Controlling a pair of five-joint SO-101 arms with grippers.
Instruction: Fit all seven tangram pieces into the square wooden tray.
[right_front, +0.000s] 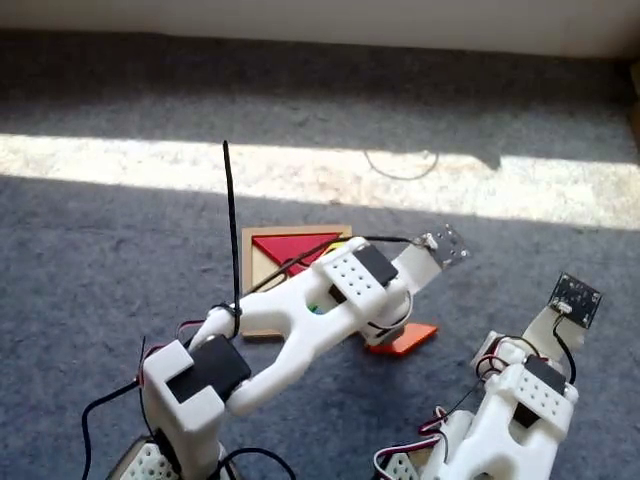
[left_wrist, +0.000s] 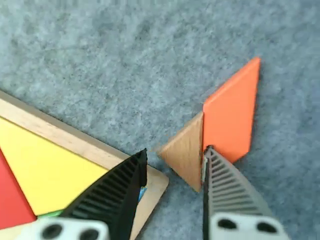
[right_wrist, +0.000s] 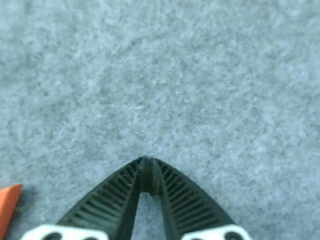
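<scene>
Carefully: my left gripper (left_wrist: 175, 151), half open and empty, could snag the tray (left_wrist: 65, 134) while closing on the triangle (left_wrist: 190, 145).

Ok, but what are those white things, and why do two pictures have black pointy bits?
The white things are two robot arms. One picture looks down on both from above. The other two come from cameras on each arm's wrist, so the black points are its pinching fingers. The left gripper is open over a wooden triangle beside an orange piece, next to the tray holding a yellow piece and a red piece. The right gripper is shut above grey carpet. Nothing is held.
</scene>
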